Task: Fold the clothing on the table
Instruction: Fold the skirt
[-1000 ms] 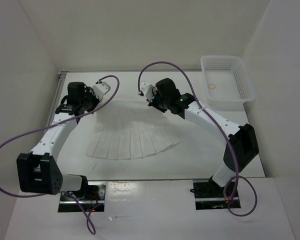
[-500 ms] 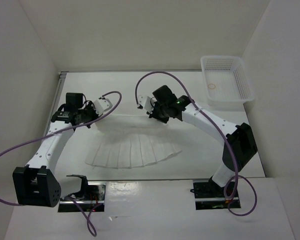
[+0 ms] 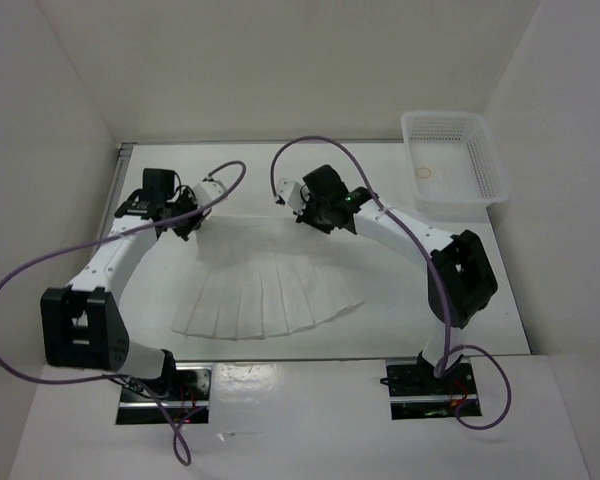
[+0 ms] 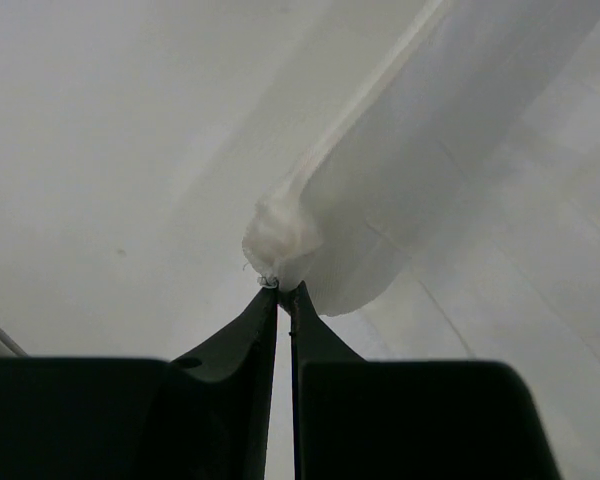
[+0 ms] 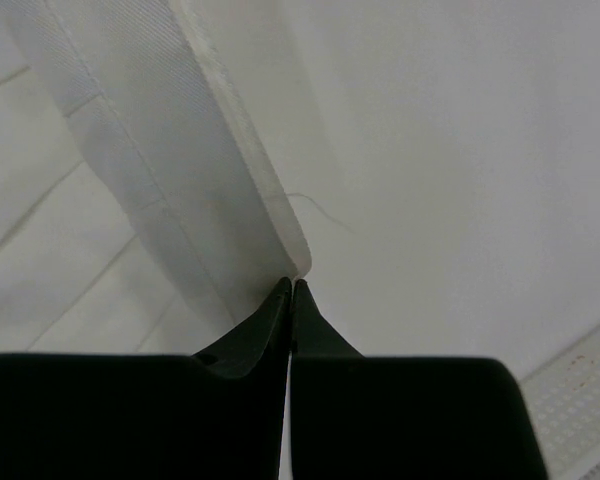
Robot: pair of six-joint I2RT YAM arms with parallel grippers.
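Note:
The clothing (image 3: 265,295), a white pleated fan-shaped garment, lies spread on the table (image 3: 410,300) with its wide hem toward the arm bases. My left gripper (image 3: 185,217) is shut on a bunched bit of the clothing (image 4: 280,235) at its far left corner, and the left gripper (image 4: 281,290) pinches it at the fingertips. My right gripper (image 3: 302,211) is shut on the far right corner. In the right wrist view the clothing's (image 5: 170,150) band edge runs down into the closed tips of the right gripper (image 5: 292,286). The far edge hangs lifted between the two grippers.
A white mesh basket (image 3: 485,160) stands at the table's back right corner with a small ring (image 3: 425,172) inside. A metal rail (image 3: 120,175) runs along the left edge. White walls bound the table. Purple cables loop above both arms.
Both grippers moved lower with the clothing's far corners. The garment's hem has shifted slightly nearer the bases. Both stayed shut.

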